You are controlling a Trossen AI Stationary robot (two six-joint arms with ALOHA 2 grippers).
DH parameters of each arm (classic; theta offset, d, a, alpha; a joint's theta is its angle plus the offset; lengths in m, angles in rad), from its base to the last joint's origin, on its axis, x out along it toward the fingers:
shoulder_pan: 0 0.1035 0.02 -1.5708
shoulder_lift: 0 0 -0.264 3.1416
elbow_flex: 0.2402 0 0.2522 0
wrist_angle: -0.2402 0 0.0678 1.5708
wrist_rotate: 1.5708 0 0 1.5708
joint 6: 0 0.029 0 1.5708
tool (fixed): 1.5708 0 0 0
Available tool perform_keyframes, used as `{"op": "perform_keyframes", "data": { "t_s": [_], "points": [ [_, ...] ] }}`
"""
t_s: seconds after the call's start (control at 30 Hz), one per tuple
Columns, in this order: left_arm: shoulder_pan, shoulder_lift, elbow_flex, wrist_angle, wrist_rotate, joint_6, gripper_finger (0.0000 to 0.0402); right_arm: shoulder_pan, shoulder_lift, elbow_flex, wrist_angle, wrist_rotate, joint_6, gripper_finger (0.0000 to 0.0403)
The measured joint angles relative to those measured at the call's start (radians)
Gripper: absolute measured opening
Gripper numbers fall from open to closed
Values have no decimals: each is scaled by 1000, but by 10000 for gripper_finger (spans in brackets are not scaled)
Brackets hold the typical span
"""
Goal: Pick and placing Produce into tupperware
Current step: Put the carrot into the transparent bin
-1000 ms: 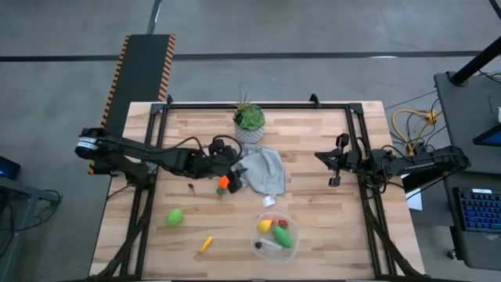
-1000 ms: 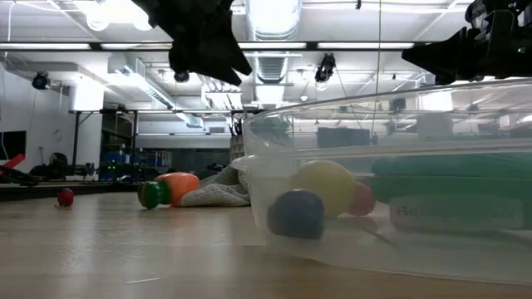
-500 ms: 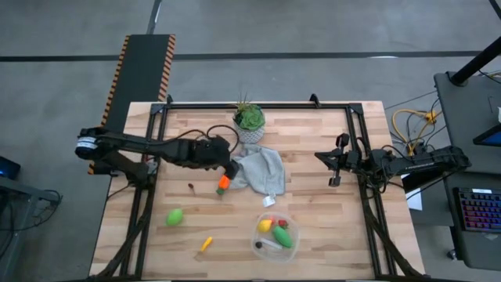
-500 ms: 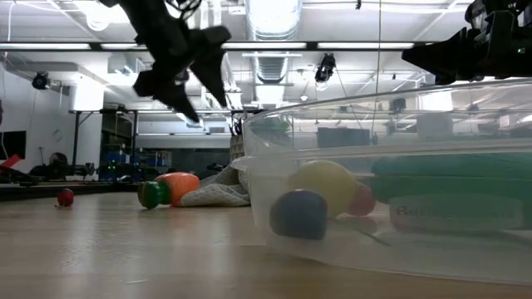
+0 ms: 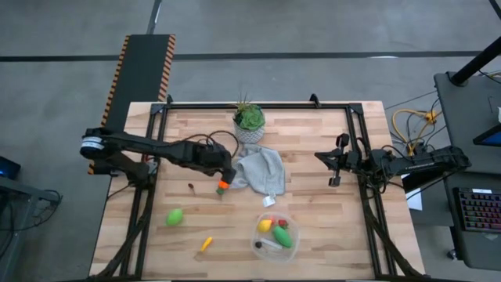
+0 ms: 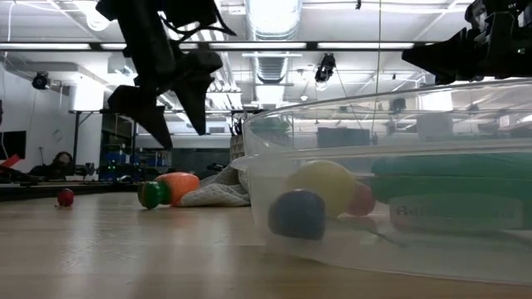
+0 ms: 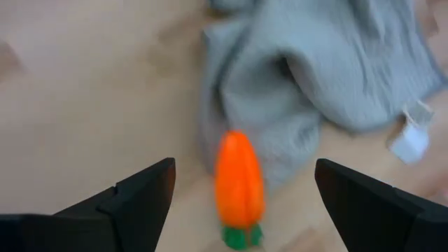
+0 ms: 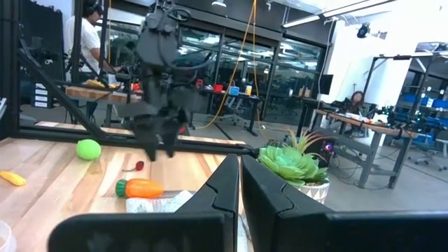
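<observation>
While my left gripper (image 7: 238, 199) hangs spread wide over the orange carrot (image 7: 239, 178) at lower centre of the wrist view, touching the grey cloth (image 7: 315, 77), I judge it light, rigid, slick; I'd pinch mid-body. My right gripper (image 5: 335, 167) waits pressed together.

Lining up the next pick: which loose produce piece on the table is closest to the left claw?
The orange carrot with the green top, lying against the grey cloth, right below the open left claw. The green oval and small yellow-orange piece lie farther off.
</observation>
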State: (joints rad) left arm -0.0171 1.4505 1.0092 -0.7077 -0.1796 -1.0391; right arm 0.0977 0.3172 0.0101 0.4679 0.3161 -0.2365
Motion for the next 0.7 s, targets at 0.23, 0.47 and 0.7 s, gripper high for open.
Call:
{"op": "perform_keyframes", "data": {
  "t_s": [0.23, 0.47, 0.7],
  "points": [
    [-40, 141, 36, 5, 84, 6, 328, 0, 0, 0, -3, 0, -3, 9],
    [-41, 193, 47, 0, 84, 54, 328, 0, 0, 0, -8, 0, -3, 9],
    [-41, 210, 34, -16, 66, 51, 328, 0, 0, 0, -10, 0, -4, 9]
  ]
}}
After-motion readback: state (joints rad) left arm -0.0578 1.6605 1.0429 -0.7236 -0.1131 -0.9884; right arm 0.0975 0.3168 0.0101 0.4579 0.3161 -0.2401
